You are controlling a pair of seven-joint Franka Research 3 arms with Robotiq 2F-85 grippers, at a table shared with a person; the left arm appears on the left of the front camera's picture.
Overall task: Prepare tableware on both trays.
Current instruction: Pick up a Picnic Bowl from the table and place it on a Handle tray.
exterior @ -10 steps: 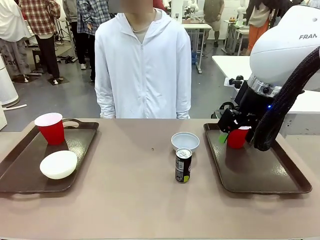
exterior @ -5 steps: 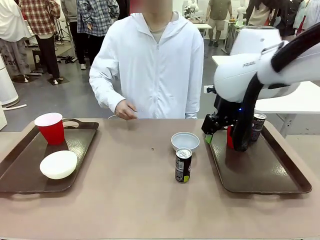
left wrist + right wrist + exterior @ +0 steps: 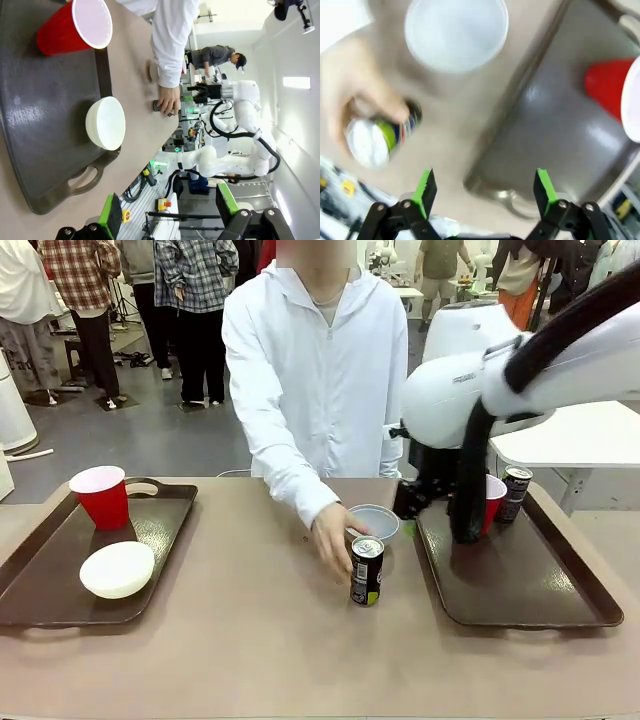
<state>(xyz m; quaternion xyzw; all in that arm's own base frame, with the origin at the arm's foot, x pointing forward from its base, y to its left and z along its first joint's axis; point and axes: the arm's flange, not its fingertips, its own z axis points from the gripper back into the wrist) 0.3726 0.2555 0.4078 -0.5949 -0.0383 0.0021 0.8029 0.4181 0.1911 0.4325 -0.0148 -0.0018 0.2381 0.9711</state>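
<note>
Pale grey-blue bowl (image 3: 372, 522) sits upright on the bare table (image 3: 250, 640), about mid-table. A dark drink can (image 3: 366, 570) stands upright just on the robot's side of the bowl, not on a tray. The person's hand (image 3: 335, 538) reaches in past the bowl's left side and wraps round the can near its top. The right tray (image 3: 520, 590) lies just right of the bowl. At the tray's far end, right of the bowl, a red cup (image 3: 493, 498) and a second can (image 3: 516, 492) stand upright side by side. The left tray (image 3: 50, 580) lies well left of the bowl and carries another red cup (image 3: 100, 496) at its far end and a white bowl (image 3: 117, 569) nearer the robot. The right gripper (image 3: 484, 190) hovers over the right tray's edge near the bowl, jaws spread wide, nothing between them; its wrist view is blurred. The left gripper (image 3: 168, 207) is well left of the bowl, by the left tray, jaws spread apart, holding nothing.
</note>
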